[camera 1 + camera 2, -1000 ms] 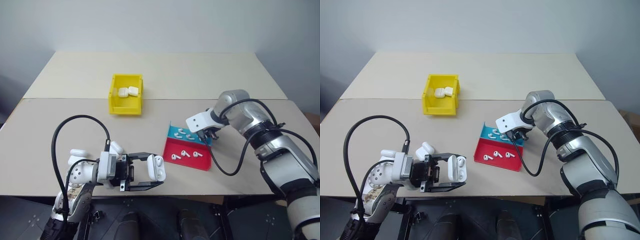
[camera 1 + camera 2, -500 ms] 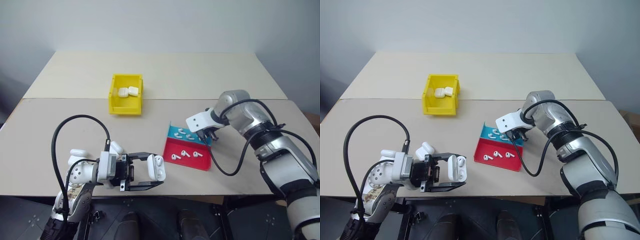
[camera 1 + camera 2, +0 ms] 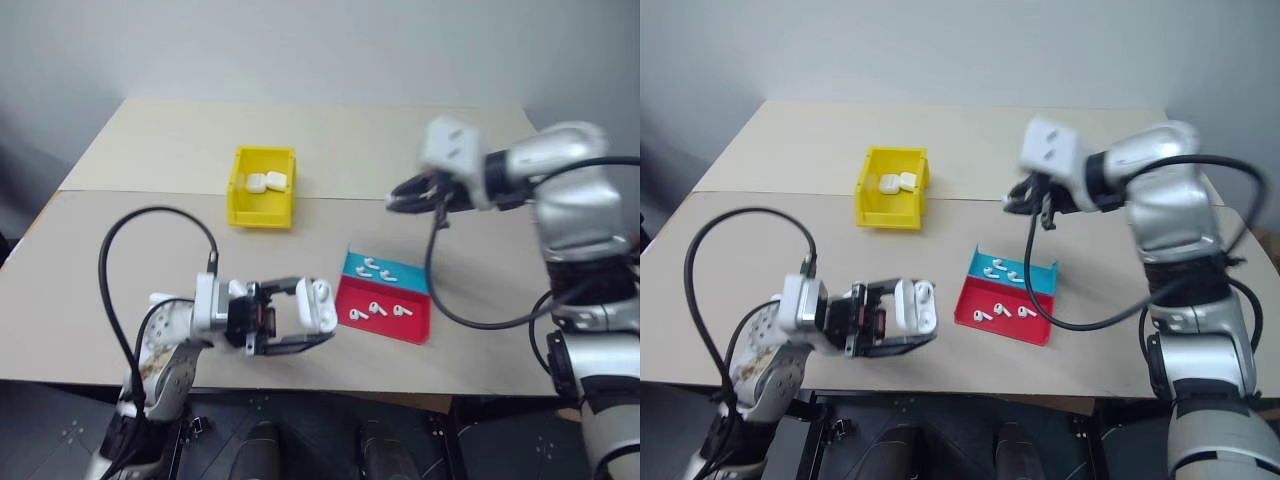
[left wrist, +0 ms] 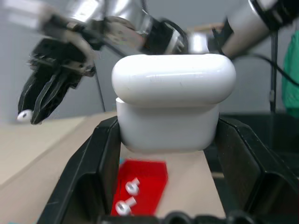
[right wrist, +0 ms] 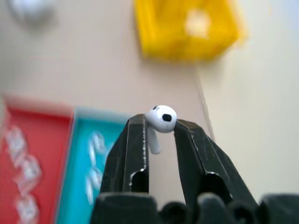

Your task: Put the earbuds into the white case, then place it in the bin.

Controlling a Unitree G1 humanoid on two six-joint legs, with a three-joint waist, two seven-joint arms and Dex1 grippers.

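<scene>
White case (image 3: 320,306), lid up, clamped upright in left gripper (image 3: 300,322) just beside the red-and-blue tray (image 3: 385,296), on its near left. One earbud (image 5: 160,119) pinched stem-down in right gripper (image 5: 159,140), held high above tray's far side. Case lies down-left of it; right arm must carry the earbud. Yellow bin (image 3: 262,187) far left of tray on the counter (image 3: 150,150).

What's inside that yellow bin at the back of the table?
Two closed white cases lie side by side in the yellow bin. Its near wall hides part of the floor, so anything small lying low against it cannot be seen.
</scene>
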